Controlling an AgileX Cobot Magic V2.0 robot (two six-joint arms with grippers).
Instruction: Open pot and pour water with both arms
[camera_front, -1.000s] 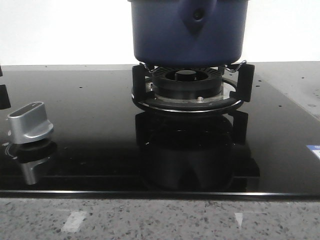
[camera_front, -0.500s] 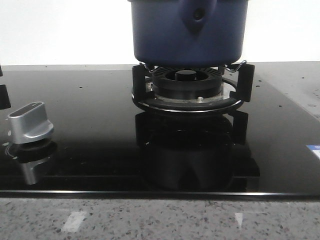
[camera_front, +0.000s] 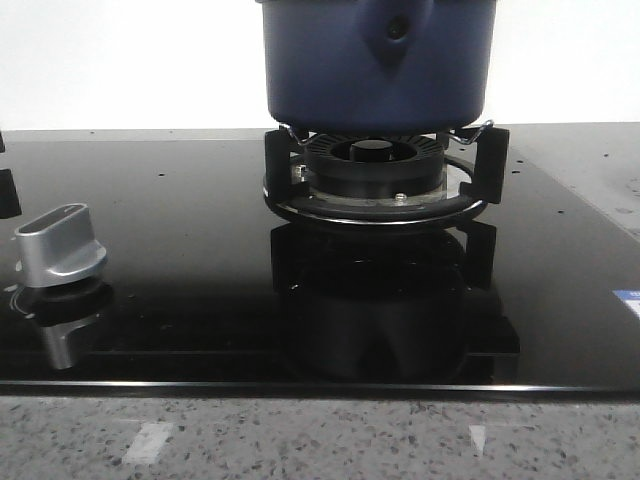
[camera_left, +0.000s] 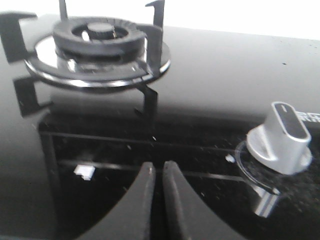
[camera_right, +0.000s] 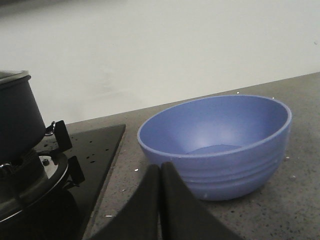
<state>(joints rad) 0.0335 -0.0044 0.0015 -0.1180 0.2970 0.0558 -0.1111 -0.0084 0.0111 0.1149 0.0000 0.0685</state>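
I see the dark navy-blue round pot (camera_front: 375, 65) sitting on the black burner ring (camera_front: 378, 178), far centre. My left gripper (camera_left: 157, 172) and right gripper (camera_right: 160, 172) are both clenched, empty, the right near a blue ceramic bowl (camera_right: 220, 145).

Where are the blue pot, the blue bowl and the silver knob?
pot (camera_front: 330, 70), front view, its side wall.
bowl (camera_right: 235, 165), right wrist view, its outer wall.
knob (camera_front: 60, 243), front view, its handle.

pot (camera_front: 375, 65) on burner (camera_front: 375, 170), knob (camera_front: 60, 243) front-left, bowl (camera_right: 217, 145) right
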